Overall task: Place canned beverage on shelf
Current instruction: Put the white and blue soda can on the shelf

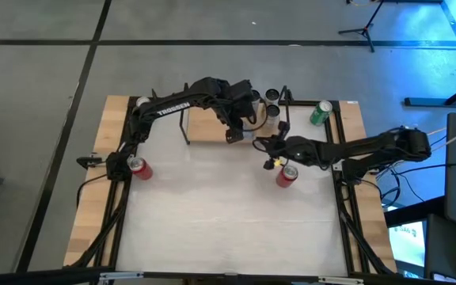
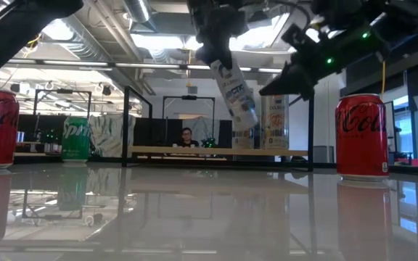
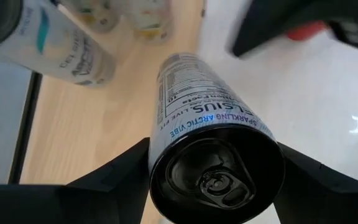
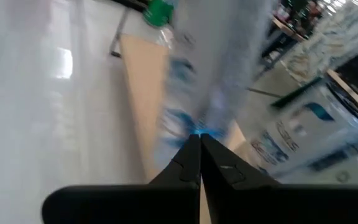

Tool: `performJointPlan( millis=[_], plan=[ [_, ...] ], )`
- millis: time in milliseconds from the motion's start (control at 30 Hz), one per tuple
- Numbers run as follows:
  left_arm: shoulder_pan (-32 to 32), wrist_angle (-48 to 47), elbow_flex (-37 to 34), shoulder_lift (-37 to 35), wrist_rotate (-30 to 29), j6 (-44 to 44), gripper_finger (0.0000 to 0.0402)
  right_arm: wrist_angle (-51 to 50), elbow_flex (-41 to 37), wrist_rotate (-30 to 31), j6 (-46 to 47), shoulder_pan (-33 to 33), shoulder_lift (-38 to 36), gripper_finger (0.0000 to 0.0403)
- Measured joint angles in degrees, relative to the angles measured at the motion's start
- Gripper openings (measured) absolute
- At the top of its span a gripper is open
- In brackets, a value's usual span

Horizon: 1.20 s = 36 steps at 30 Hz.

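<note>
Near edge of the table (image 1: 212, 229): bare white top. Further in, one red can (image 1: 138, 168) by the left edge and another red can (image 1: 286, 175) right of centre, both upright.

Right gripper (image 1: 269, 145) hangs just beyond the second red can, fingers pressed together with nothing between them; its tips point toward the shelf (image 1: 208, 127).

Left gripper (image 1: 234, 127) is over the shelf's right half, jaws grasping a slim white canned beverage (image 3: 207, 140). In the low view this can (image 2: 234, 90) is tilted, bottom end clear of the board.

Shelf lies at the far edge, centre. Three more slim cans (image 1: 271, 99) stand at its right end, upright.

Green can (image 1: 320, 113) lies near the far right corner.

Beyond the table, a person (image 2: 186, 136) is seated.
</note>
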Motion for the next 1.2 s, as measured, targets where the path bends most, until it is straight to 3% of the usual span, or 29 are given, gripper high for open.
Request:
performJointPlan(
  millis=[233,533,767,900,1200],
  plan=[
    [-1.7,0.6,0.2,-1.5,-0.2,0.6,0.025,1.6,0.0,1.4,0.5,-1.0,1.0,0.0005],
    [-2.9,4.8,0.2,-1.7,-0.5,2.1,0.0249,1.9,0.0,-3.2,1.3,-0.9,1.1,0.0005],
    [-2.5,8.3,0.2,-1.7,-1.9,3.6,0.0249,1.9,0.0,-3.1,1.4,-0.9,1.1,0.0005],
    [-1.3,8.9,-0.4,-1.7,-4.2,3.7,0.0249,-1.9,0.0,2.8,0.8,1.8,-2.8,0.0005],
    [2.8,13.3,-5.6,-1.3,-4.5,1.8,0.0249,-16.2,0.0,13.9,3.1,11.6,-19.4,0.0005]
  ],
)
